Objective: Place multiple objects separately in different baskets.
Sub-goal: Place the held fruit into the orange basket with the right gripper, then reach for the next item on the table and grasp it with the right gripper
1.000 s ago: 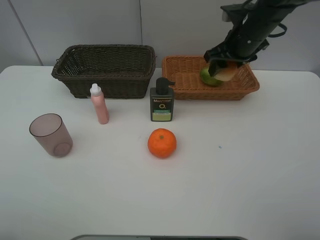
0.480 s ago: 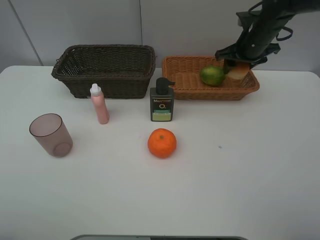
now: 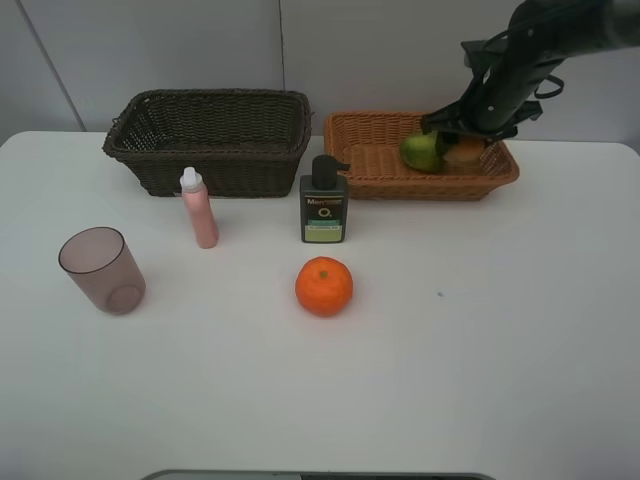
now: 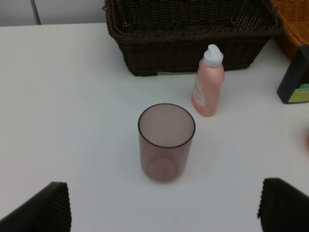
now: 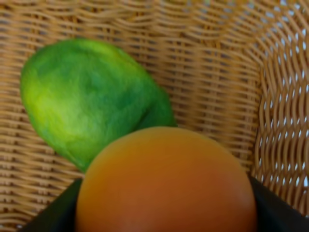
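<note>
Baskets (image 3: 205, 95) (image 3: 420, 185) x2, fruit (image 3: 324, 286) (image 3: 420, 152) (image 3: 466, 153) x3, bottles (image 3: 201, 215) (image 3: 323, 210) x2, cup (image 3: 100, 270) x1

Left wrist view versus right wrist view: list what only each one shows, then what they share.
Only the left wrist view: the translucent pink cup standing upright on the white table, the slim pink bottle, the dark brown basket, an edge of the dark green pump bottle, and the open left gripper. Only the right wrist view: the green fruit and, next to it, the red-yellow fruit held in the right gripper. Both: the orange-tan basket, which fills the right wrist view but is just a corner in the left.
</note>
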Robot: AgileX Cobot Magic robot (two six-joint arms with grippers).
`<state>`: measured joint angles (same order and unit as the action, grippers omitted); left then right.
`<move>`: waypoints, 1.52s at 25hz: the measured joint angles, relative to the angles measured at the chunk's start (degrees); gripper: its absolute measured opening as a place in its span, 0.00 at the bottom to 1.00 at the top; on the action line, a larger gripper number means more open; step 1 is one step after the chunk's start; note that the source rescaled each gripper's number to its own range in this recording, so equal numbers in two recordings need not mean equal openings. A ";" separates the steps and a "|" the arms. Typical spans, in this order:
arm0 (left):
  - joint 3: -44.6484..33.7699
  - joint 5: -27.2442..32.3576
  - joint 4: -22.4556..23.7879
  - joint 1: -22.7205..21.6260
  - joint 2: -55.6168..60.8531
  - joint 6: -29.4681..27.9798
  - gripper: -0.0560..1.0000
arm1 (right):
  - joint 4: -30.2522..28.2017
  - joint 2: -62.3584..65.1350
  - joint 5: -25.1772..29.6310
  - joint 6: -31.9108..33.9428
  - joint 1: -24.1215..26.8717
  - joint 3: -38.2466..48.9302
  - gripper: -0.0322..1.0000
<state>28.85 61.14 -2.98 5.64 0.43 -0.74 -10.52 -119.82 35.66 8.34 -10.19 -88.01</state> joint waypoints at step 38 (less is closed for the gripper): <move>0.00 0.00 0.00 0.00 0.00 0.00 1.00 | 0.59 23.88 7.34 11.61 -23.20 23.55 1.00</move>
<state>28.85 61.14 -2.98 5.64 0.43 -0.74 -9.93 -95.94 43.00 19.95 -33.38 -64.46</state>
